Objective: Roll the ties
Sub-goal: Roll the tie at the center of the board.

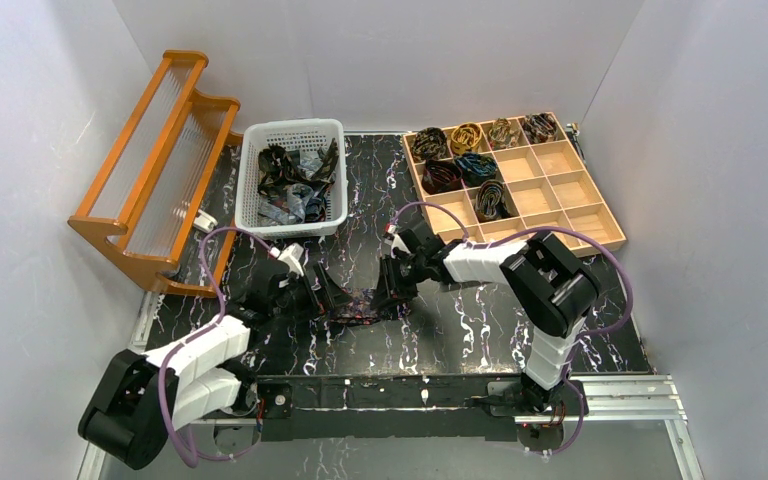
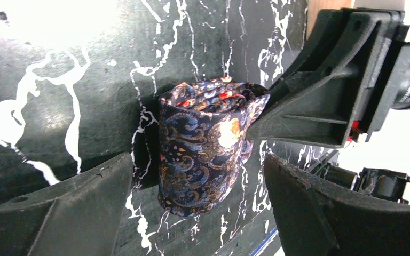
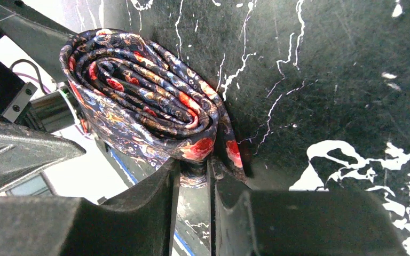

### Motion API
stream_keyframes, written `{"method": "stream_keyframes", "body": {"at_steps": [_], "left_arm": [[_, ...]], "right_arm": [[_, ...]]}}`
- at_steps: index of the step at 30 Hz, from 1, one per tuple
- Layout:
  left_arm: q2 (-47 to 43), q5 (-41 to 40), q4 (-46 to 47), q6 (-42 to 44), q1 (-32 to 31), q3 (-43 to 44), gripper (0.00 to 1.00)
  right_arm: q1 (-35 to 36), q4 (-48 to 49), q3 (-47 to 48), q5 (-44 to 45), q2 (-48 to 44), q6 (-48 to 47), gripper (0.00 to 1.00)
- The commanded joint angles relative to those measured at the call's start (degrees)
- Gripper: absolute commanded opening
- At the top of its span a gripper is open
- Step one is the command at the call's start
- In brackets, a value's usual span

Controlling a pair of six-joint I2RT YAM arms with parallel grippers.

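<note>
A rolled tie (image 3: 139,96), dark navy paisley with red flowers and gold swirls, stands as a flattened coil on the black marbled table (image 1: 480,320) between both arms. My right gripper (image 3: 195,168) is shut on the coil's near end, with the outer layers of fabric pinched between its fingers. From the other side, my left gripper (image 2: 200,213) is open, its fingers (image 2: 85,202) wide on either side of the coil (image 2: 203,154) and not touching it. In the top view the tie (image 1: 360,308) is mostly hidden between the left gripper (image 1: 335,298) and the right gripper (image 1: 392,290).
A white basket (image 1: 290,127) of loose ties stands at the back centre. A wooden compartment tray (image 1: 610,215) at the back right holds several rolled ties (image 1: 460,150). An orange wooden rack (image 1: 155,195) leans at the back left.
</note>
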Motion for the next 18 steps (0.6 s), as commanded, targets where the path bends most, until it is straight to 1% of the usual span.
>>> {"method": "stream_keyframes", "body": {"at_steps": [1,10,14,18], "left_arm": [[3.01,3.19,5.41,0.7,0.4,-2.87,0.9],[7.08,8.21,16.8,-4.4,0.35,-7.92,0.82],[8.17,8.43,21.52,-6.81,0.32,-10.68,0.8],[9.08,8.35,24.56,-7.7,0.32,-11.51,0.75]], "right_arm": [[-0.81,-0.88,-1.91,1.26,3.9,-2.11,0.3],[-1.34,0.16,-4.04,2.64,5.42,-1.18,0.27],[-1.29,0.69,-5.4,2.7,5.73,-0.51,0.26],[-1.33,2.67,-6.29,2.5,6.21,-0.19,0.26]]}}
